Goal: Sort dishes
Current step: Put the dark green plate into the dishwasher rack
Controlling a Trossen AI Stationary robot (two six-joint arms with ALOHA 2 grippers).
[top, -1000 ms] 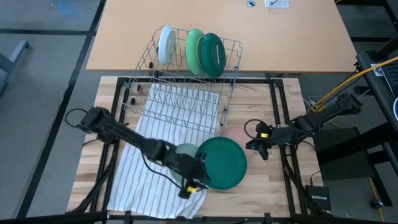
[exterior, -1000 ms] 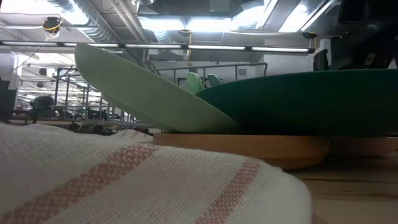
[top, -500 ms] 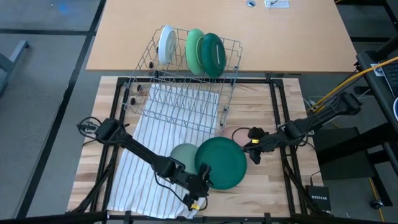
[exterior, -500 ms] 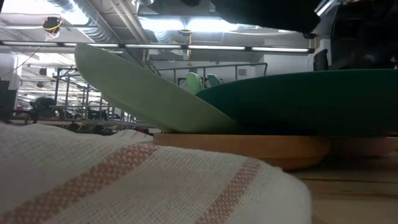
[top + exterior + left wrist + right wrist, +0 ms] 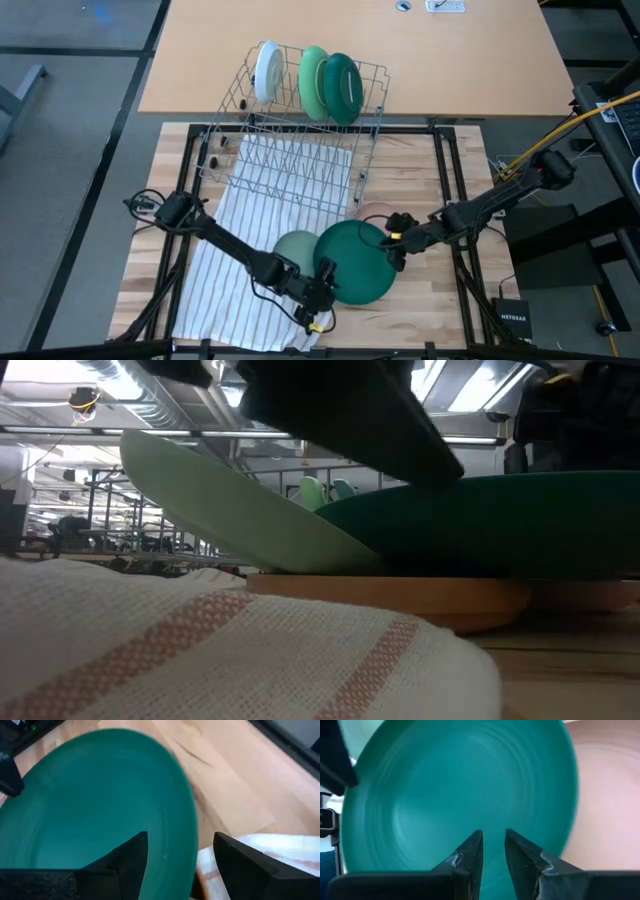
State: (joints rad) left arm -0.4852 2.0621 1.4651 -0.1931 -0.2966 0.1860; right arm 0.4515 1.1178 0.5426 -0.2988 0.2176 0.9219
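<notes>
1. In the high view, a dark green plate [image 5: 352, 262] lies at the lower centre of the frame, propped on other dishes.
2. It overlaps a pale mint plate [image 5: 294, 247] on its left, which rests on the white striped cloth [image 5: 235, 245].
3. A pink plate [image 5: 372, 212] shows just above and right of the dark green plate, partly covered by it.
4. The left gripper [image 5: 322, 287] sits at the dark green plate's lower left edge. In the left wrist view its fingers [image 5: 131, 857] stand spread on either side of the rim, one over the plate's face and one out over the cloth, with clear space between them and no visible pinch.
5. The right gripper [image 5: 392, 248] is over the dark green plate's right edge, near the pink plate. In the right wrist view its fingers [image 5: 470, 851] stand close together with a narrow gap, above the plate's face; they hold nothing.
6. The grey wire rack [image 5: 290, 140] lies at the upper centre of the high view, straddling the table's far edge.
7. Three plates stand upright in its far end: a white plate [image 5: 267, 70] at the left, a light green plate [image 5: 314, 80] in the middle and another dark green one [image 5: 343, 87] at the right.
8. In the low view, the pale mint plate [image 5: 225, 505] leans tilted, its lower edge tucked under the dark green plate [image 5: 500, 525], and both rest on a tan dish [image 5: 400, 598] beneath them.
</notes>
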